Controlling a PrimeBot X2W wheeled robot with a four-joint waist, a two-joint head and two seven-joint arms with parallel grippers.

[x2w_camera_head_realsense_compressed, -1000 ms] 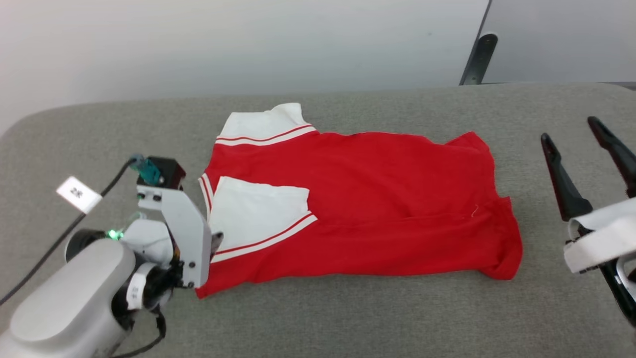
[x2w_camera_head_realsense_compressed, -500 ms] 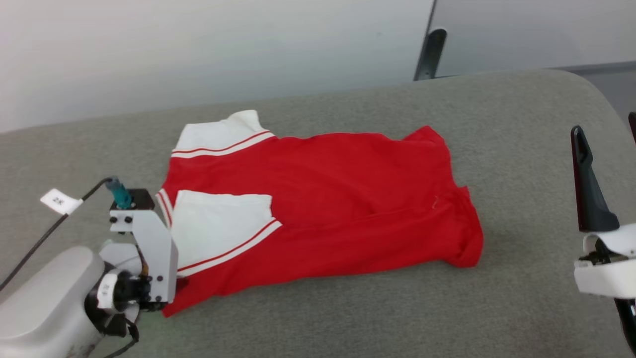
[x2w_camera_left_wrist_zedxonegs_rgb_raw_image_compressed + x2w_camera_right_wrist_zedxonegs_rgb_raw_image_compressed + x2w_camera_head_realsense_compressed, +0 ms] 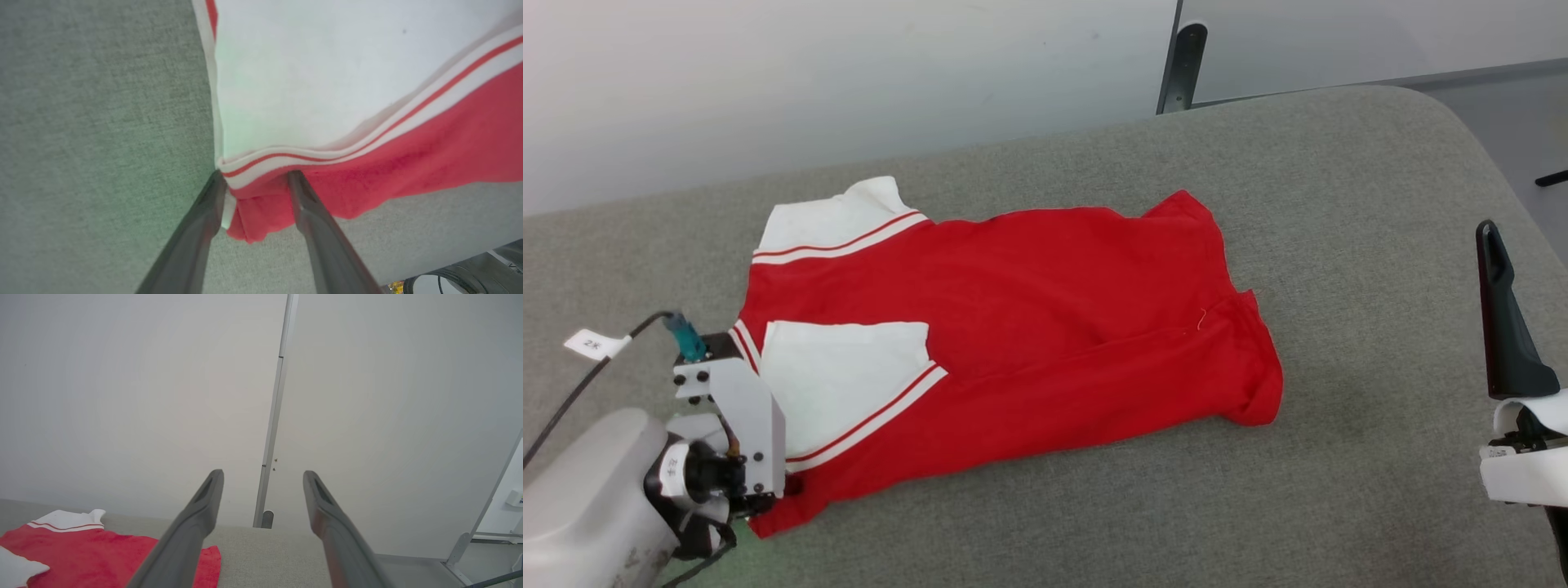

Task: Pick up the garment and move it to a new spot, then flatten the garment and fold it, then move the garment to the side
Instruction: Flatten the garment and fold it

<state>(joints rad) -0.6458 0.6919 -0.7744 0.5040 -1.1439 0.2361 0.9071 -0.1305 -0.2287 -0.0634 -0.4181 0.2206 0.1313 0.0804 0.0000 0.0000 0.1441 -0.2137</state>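
At 7 o'clock of the garment (image 3: 1054,327): left gripper (image 3: 255,175), fingers apart and straddling the near corner, with red cloth and striped trim (image 3: 286,159) lying between them; not yet pinched, as far as I can judge.
Right gripper (image 3: 263,473): fingers wide apart, holding nothing, raised off the tabletop (image 3: 1339,245) at about 4 o'clock, well apart from the cloth.
Garment place: middle of the tabletop, long axis running from 9 to 3 o'clock, slightly tilted.
Step in hand: probably taking hold of that corner for the next fold or the move aside.
Doing it well: push the fingers in far enough to catch every layer, sleeve (image 3: 841,376) included, then close firmly. A bite on the top layer alone would peel the fold open. Lift low and drag little so the stack keeps its shape.
Garment look: folded lengthwise into a long band, plain red side up, no lettering showing. Two white sleeves with red-striped trim at the 9 o'clock end. The 3 o'clock end is a bit rumpled, with a loose thread (image 3: 1202,318).
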